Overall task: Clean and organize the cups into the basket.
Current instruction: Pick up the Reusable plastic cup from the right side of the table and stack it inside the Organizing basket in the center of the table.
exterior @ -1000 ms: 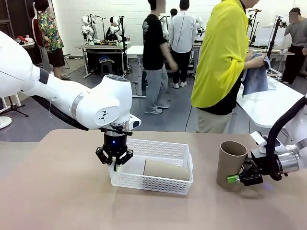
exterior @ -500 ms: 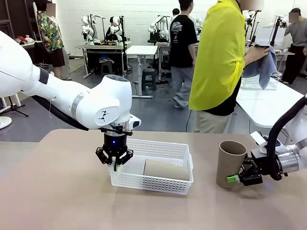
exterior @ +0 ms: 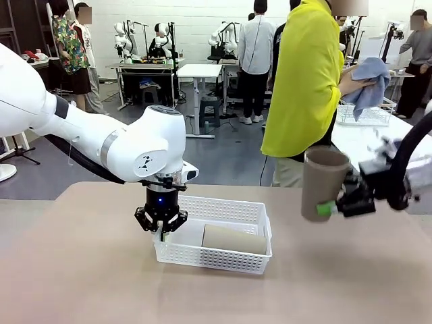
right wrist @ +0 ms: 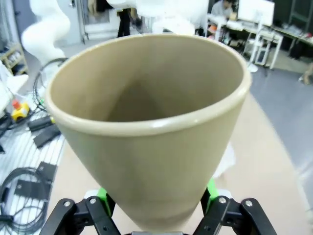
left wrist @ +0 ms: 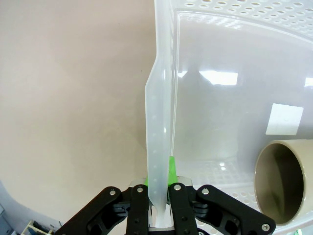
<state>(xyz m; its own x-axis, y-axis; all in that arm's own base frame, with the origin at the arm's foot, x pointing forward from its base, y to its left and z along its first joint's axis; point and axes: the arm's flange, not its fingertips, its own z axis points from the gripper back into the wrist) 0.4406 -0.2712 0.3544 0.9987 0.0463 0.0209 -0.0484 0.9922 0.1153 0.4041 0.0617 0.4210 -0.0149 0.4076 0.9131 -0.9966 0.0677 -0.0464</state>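
Observation:
The white mesh basket [exterior: 223,258] sits mid-table, and one tan cup [exterior: 233,239] lies on its side inside it. My left gripper [exterior: 161,228] is shut on the basket's left rim. In the left wrist view the basket's wall [left wrist: 159,122] runs between the fingers of the left gripper [left wrist: 159,191], and the lying cup's mouth [left wrist: 279,179] shows at the lower right. A second tan cup [exterior: 322,183] hangs upright in the air to the right of the basket, with my right gripper [exterior: 337,206] shut on its lower side. In the right wrist view this cup [right wrist: 146,122] stands between the green pads [right wrist: 211,189].
A person in a yellow top [exterior: 304,81] stands at the far side, turned away, with a blue cloth [exterior: 370,84] in hand. A white table with a wire basket [exterior: 364,116] stands behind at the right. Bare tabletop [exterior: 88,277] lies in front of and left of the basket.
My right gripper has lifted the tan cup off the table, up and slightly left. The left arm and basket have not moved. The person raised the blue cloth.

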